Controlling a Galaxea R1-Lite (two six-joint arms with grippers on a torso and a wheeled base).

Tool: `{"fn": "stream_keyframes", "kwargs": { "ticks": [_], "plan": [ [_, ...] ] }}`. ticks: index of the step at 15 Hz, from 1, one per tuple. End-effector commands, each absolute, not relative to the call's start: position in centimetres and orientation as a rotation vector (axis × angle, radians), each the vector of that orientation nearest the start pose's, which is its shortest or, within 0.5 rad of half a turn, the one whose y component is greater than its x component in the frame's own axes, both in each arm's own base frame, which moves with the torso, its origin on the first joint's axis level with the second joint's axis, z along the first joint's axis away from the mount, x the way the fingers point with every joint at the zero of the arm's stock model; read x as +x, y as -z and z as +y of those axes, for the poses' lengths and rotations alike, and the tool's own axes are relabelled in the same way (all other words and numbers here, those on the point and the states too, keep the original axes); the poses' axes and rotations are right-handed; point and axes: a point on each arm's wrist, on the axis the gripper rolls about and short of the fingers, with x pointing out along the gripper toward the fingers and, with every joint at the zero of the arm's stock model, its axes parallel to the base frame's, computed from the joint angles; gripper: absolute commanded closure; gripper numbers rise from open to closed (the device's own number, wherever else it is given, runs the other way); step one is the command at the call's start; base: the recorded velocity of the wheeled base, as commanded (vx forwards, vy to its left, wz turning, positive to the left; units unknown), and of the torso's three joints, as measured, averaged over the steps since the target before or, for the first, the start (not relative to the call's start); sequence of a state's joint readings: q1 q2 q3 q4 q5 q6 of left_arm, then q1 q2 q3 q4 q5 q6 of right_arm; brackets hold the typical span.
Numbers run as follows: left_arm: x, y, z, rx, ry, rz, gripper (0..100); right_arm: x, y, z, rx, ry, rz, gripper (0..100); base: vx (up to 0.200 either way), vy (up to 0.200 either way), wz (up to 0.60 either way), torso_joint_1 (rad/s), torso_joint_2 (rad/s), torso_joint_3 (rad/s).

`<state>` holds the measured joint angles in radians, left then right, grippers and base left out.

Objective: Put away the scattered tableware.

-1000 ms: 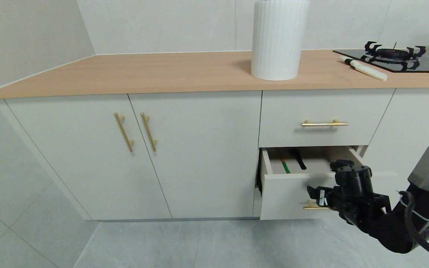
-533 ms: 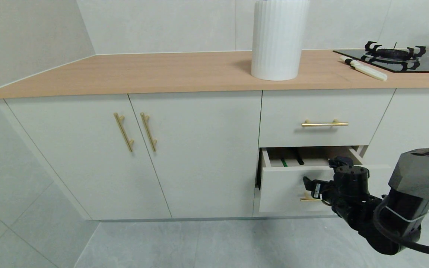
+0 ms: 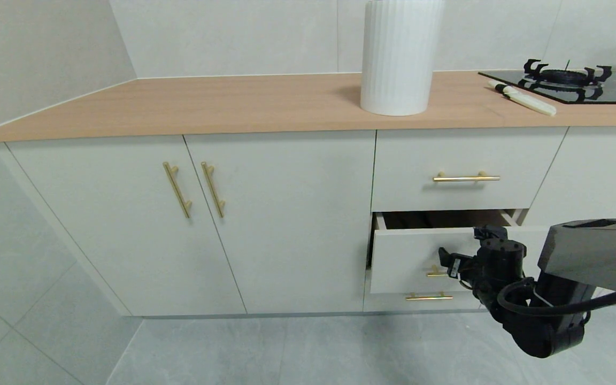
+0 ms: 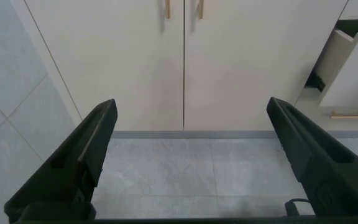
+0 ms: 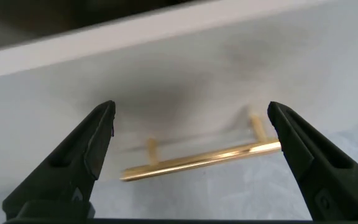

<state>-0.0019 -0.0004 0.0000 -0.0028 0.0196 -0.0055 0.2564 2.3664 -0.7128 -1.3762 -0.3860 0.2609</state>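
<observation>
The drawer (image 3: 420, 256) has slid most of the way in over the last second, and the right claw (image 3: 447, 264) has followed its front inward. The drawer is still slightly ajar and its contents are hidden. The right claw is spread wide at the drawer's handle (image 5: 201, 160) and grips nothing. The left claw (image 4: 191, 106), likewise spread, hangs well left of the drawer. Step judged: closing. The next move calls for a straight final push until flush. A white utensil (image 3: 522, 98) lies above the drawer, unstowed.

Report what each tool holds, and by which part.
Nothing held. Left tool open above the floor; right tool open at the drawer handle, not clamped on it.
</observation>
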Motion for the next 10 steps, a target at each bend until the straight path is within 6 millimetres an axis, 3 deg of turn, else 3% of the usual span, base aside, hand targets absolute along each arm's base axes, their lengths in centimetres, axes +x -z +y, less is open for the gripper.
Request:
{"fn": "stream_keyframes", "kwargs": {
  "ticks": [1, 10],
  "plan": [
    [-2.3, -7.6, 0.0, -0.006, -0.018, -0.003, 0, 37.0, 0.5, 8.2, 0.177, 0.178, 0.242, 0, 0.000, 0.000, 0.00, 0.000, 0.00, 0.000],
    [-2.3, -7.6, 0.0, -0.006, -0.018, -0.003, 0, 40.1, 1.0, 6.4, 0.200, 0.285, 0.164, 0, 0.000, 0.000, 0.00, 0.000, 0.00, 0.000]
  ]
}}
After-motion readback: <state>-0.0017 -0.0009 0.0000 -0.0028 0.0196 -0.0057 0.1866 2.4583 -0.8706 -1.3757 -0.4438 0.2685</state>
